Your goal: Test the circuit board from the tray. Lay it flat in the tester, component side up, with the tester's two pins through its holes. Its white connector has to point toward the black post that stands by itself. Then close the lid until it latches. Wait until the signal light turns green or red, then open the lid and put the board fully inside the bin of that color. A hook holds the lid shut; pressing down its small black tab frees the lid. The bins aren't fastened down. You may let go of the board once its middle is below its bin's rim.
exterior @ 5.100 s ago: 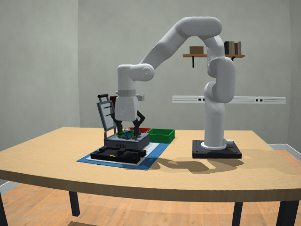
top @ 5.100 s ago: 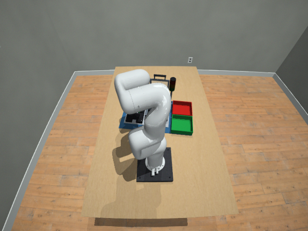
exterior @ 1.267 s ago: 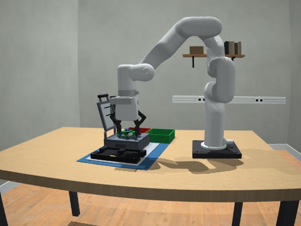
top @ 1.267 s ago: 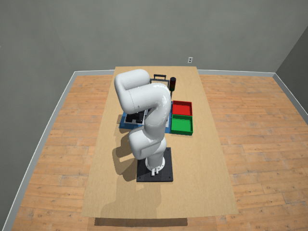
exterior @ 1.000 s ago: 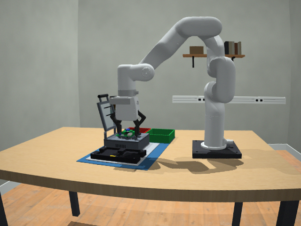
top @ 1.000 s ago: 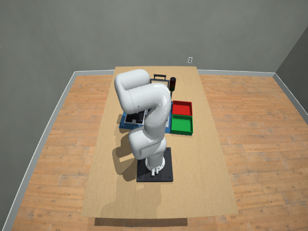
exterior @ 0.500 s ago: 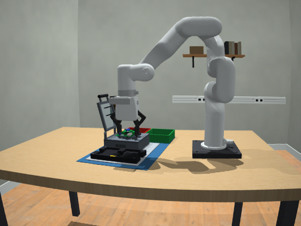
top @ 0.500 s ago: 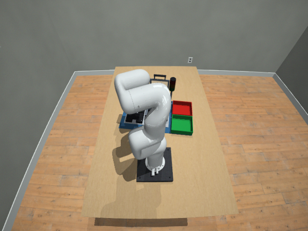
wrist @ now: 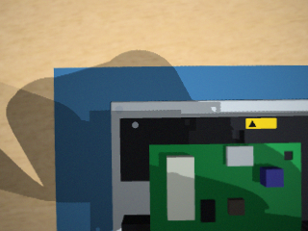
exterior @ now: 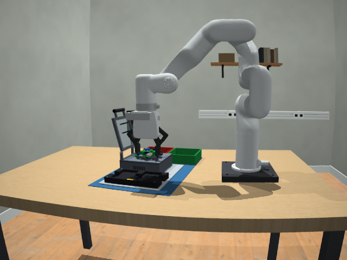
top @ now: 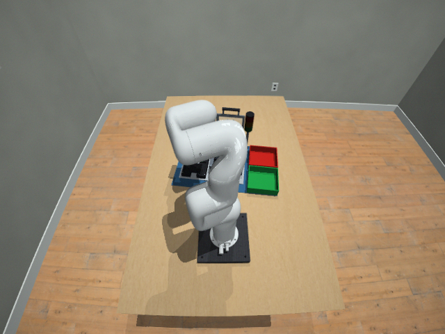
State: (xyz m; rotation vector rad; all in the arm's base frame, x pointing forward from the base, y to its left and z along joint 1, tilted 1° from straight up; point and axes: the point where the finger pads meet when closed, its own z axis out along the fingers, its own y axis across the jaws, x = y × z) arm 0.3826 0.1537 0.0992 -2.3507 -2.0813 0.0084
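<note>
The green board (exterior: 145,154) (wrist: 218,188), component side up with a long white block, a smaller pale one and a blue one, sits pinched between the fingers (exterior: 147,153) over the grey tester (exterior: 165,164); the lid (top: 230,115) (exterior: 116,134) stands raised behind, the black tray (top: 190,169) (exterior: 133,182) (wrist: 132,159) lies in front, and the red bin (top: 263,146) and green bin (top: 262,192) (exterior: 187,158) sit alongside. From the top, the white arm (top: 212,140) (exterior: 193,53) blocks sight of the board and most of the tester

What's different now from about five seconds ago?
The gripper has swung roughly half a turn above the tester, and the board between its fingers has turned with it. Nothing visibly taken hold of or let go. The lid stayed open, and both bins stayed put.
</note>
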